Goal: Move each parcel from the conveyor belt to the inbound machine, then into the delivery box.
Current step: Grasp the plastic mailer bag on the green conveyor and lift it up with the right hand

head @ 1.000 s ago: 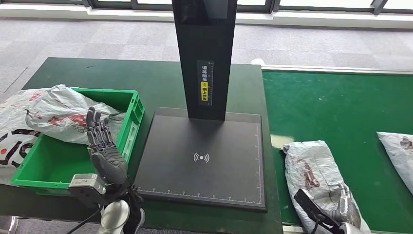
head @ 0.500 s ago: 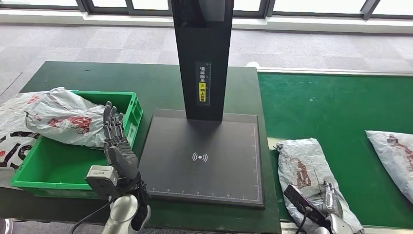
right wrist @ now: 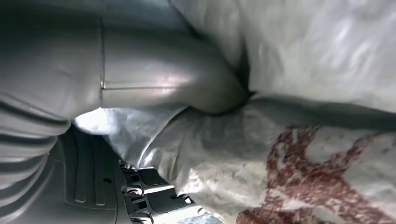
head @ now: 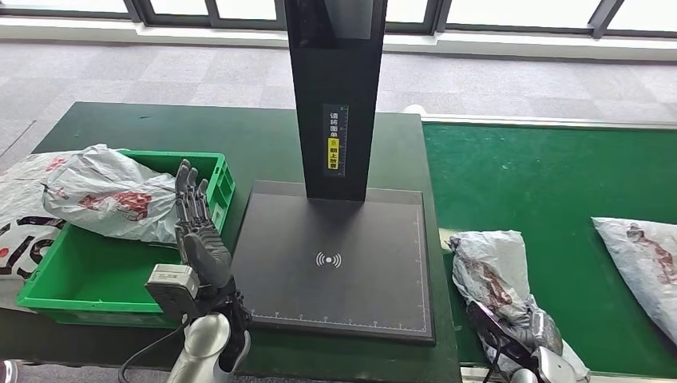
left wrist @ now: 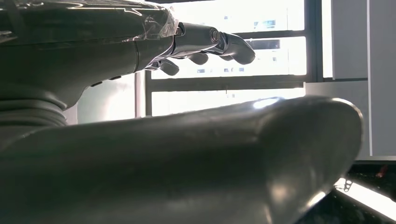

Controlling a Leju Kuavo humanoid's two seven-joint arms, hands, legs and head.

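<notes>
The right hand (head: 536, 339) was down at the near edge of the green conveyor belt (head: 559, 191), thumb and fingers closed around the near end of a crumpled grey parcel (head: 491, 271) with red print. In the right wrist view the thick thumb (right wrist: 173, 74) was pressed right into the plastic, with the dark fingers (right wrist: 149, 186) tucked under the bag, so it definitely had hold of it. That parcel lay on the belt just right of the inbound machine (head: 335, 259), the black flat platform with a tall black post at its far side. A second parcel (head: 639, 255) sat further right on the belt, well apart from the first.

The left hand (head: 199, 235) was raised, fingers straight and spread, holding nothing, between the machine's platform and the green delivery box (head: 96, 283). One more grey parcel (head: 108, 195) was draped over the box's far-left rim, partly inside. Another bag with black print (head: 16, 239) lay on the dark green table (head: 239, 136) left of the box.
</notes>
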